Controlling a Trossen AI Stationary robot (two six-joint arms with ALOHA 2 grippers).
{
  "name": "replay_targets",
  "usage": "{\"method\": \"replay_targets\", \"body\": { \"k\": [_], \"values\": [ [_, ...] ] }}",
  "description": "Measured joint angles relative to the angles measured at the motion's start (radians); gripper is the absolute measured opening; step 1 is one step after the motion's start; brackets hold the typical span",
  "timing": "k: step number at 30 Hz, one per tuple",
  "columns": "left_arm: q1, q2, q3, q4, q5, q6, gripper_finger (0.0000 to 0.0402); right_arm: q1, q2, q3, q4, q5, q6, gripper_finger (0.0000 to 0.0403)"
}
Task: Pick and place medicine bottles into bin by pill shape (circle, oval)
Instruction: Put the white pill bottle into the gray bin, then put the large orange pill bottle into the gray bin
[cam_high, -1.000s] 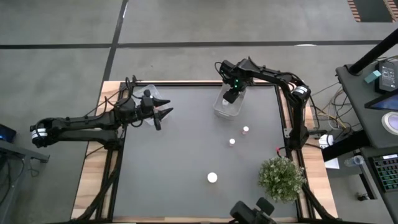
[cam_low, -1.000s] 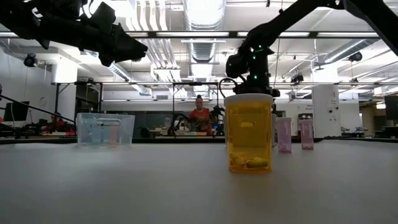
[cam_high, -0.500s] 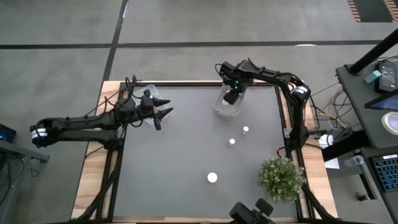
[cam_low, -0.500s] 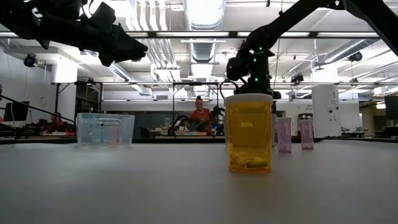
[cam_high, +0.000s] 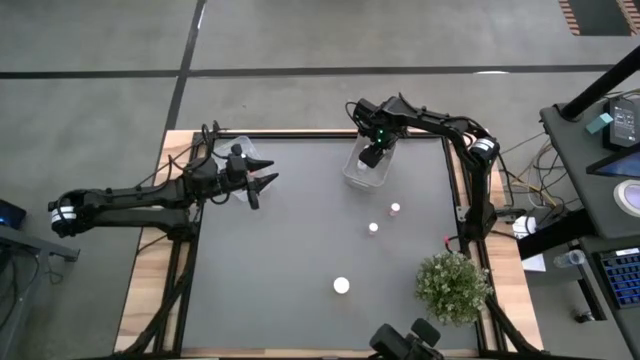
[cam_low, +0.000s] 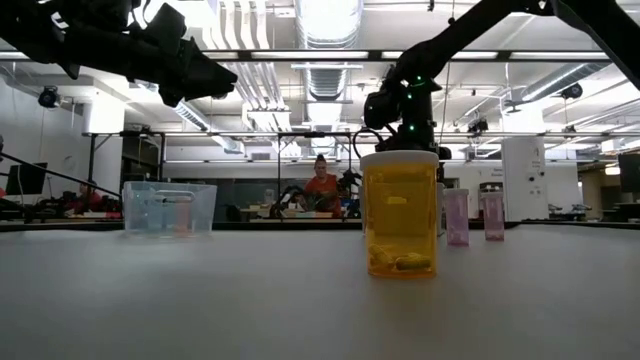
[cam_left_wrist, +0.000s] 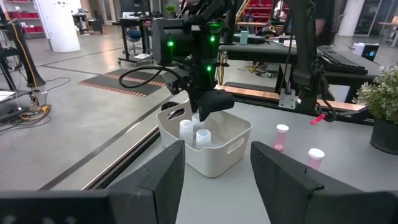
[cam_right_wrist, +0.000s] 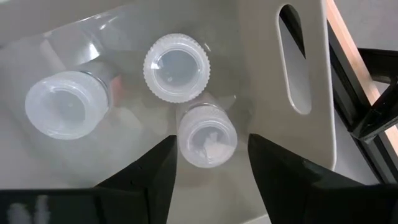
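Your right gripper (cam_high: 372, 154) hangs directly over the white bin (cam_high: 352, 177) at the far side of the table (cam_high: 280, 260), its fingers (cam_right_wrist: 283, 171) spread apart and released, grasping nothing. In the right wrist view, three white-capped medicine bottles (cam_right_wrist: 177, 66) stand inside that bin; one bottle (cam_right_wrist: 206, 135) sits directly below the gap between the fingers, touching a second, while the third (cam_right_wrist: 64, 104) stands apart toward the opposite wall. A slotted handle (cam_right_wrist: 292, 59) is cut into the bin's side wall. Your left gripper (cam_high: 262, 184) waits above the table's left portion, well clear of the white bin, with its fingers (cam_left_wrist: 163, 177) parted and empty. Near it, at the table's far left corner, sits a clear bin (cam_high: 250, 152); the low view shows items inside it, but you cannot tell what they are. Three bottles remain on the open table: two pink ones (cam_high: 395, 209) and (cam_high: 373, 227) close together between the white bin and the green plant (cam_high: 452, 285), and an amber-orange bottle with a white cap (cam_low: 400, 212) nearer the front edge, standing upright with a small item at its bottom. The plant stands at the table's near right corner. A person (cam_low: 322, 185) is visible in the room beyond the table.
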Motion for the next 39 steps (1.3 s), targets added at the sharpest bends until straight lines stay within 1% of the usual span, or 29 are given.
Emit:
{"method": "replay_targets", "body": {
  "k": [4,9,15,20,27,34,39],
  "values": [
    [0.0,0.0,0.0,0.0,0.0,-0.001,0.0169,0.0,-0.011,0.001,-0.012,0.0,0.004,0.0191],
    [0.0,0.0,0.0,0.0,0.0,-0.007,0.0169,0.016,-0.066,0.01,-0.021,0.001,0.038,0.0191],
    [0.0,0.0,0.0,0.0,0.0,-0.01,0.0169,0.092,-0.173,0.008,-0.017,0.001,0.085,0.0191],
    [0.0,0.0,0.0,0.0,0.0,-0.035,0.0169,0.214,-0.251,0.005,-0.013,0.0,0.121,0.0192],
    [-0.01,0.0,0.0,0.0,0.005,-0.069,0.0169,0.42,-0.325,0.005,-0.004,0.017,0.181,0.0192],
    [-0.06,0.0,0.0,0.0,0.007,-0.089,0.0169,0.63,-0.355,0.004,0.002,0.11,0.25,0.0192],
    [-0.094,0.0,0.0,0.001,0.008,-0.112,0.0169,0.767,-0.356,-0.004,0.026,0.148,0.287,0.0192]
  ]
}}
